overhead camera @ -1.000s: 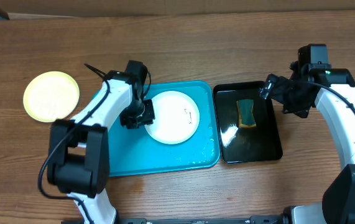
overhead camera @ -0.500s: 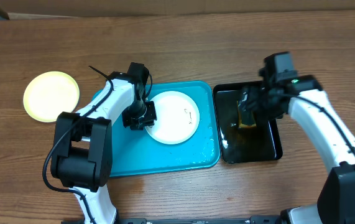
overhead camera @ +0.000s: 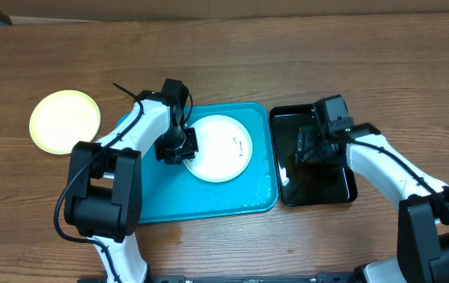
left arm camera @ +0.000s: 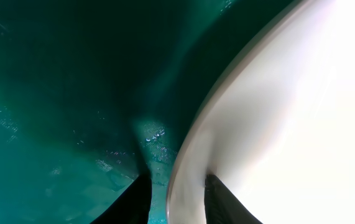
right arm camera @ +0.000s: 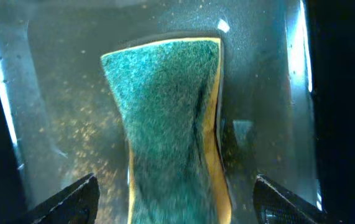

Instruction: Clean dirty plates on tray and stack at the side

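One white plate with small dark smudges lies on the turquoise tray. My left gripper is at its left rim. In the left wrist view the left gripper is slightly open around the edge of the white plate, one finger on top and the other outside the rim over the tray. A pale yellow-green plate lies on the table to the left. My right gripper is open and straddles a green and yellow sponge with gaps on both sides.
The sponge lies in a wet, glossy black tray just right of the turquoise tray. My right gripper hangs low inside it and hides the sponge from above. Water films the turquoise tray's floor. Bare wooden table surrounds both trays.
My right arm has swung left and down from the black tray's right edge to over the sponge, and its jaws have narrowed a little. The left arm has barely moved.
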Robot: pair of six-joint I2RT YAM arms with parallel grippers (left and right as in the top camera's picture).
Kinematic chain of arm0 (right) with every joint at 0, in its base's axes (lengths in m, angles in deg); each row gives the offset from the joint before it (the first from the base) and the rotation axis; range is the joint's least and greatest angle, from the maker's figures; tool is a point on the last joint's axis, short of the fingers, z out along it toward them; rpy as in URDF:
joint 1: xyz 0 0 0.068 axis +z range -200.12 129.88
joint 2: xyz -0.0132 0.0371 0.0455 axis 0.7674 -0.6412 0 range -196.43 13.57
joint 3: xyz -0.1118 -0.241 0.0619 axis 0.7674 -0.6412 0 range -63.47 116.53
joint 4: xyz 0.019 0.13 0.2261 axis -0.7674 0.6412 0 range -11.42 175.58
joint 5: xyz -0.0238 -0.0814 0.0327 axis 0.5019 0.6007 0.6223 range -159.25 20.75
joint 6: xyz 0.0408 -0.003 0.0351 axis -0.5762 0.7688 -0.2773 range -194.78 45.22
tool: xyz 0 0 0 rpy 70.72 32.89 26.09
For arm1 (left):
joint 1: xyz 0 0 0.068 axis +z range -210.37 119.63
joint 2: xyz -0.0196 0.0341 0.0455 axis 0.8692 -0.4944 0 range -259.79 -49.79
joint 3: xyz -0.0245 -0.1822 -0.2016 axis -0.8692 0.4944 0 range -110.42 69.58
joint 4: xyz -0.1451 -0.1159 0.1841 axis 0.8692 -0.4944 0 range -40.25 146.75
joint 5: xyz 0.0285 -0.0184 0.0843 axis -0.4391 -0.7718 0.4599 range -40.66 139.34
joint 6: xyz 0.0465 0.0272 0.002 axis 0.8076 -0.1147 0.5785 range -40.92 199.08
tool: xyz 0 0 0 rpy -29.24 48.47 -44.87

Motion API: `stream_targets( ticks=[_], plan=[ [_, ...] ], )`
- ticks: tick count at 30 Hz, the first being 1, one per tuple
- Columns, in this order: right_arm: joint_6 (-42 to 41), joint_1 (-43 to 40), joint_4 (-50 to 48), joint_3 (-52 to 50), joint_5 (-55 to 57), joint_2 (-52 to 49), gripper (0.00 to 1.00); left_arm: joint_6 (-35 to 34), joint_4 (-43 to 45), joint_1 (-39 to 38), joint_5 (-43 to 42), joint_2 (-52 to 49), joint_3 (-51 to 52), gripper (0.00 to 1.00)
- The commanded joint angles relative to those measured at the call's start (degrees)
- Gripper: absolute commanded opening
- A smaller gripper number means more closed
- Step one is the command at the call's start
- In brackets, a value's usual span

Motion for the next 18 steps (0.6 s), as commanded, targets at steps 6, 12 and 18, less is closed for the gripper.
stream_targets(
  ticks=[6, 12, 18],
  plan=[
    [0.39, -0.04, -8.79, -5.42, 2.05, -0.39, 0.63, -0.83, 0.13, -0.48, 0.28, -2.34, 0.57, 0.31],
    [0.35, -0.17, -9.09, -5.42, 8.81, -0.39, 0.37, -0.83, 0.11, -0.48, 0.28, -2.34, 0.57, 0.31],
    [0.37, -0.20, -9.07, -5.33, 8.72, -0.37, 0.04, -0.83, 0.17, -0.48, 0.31, -2.34, 0.57, 0.31]
  ],
)
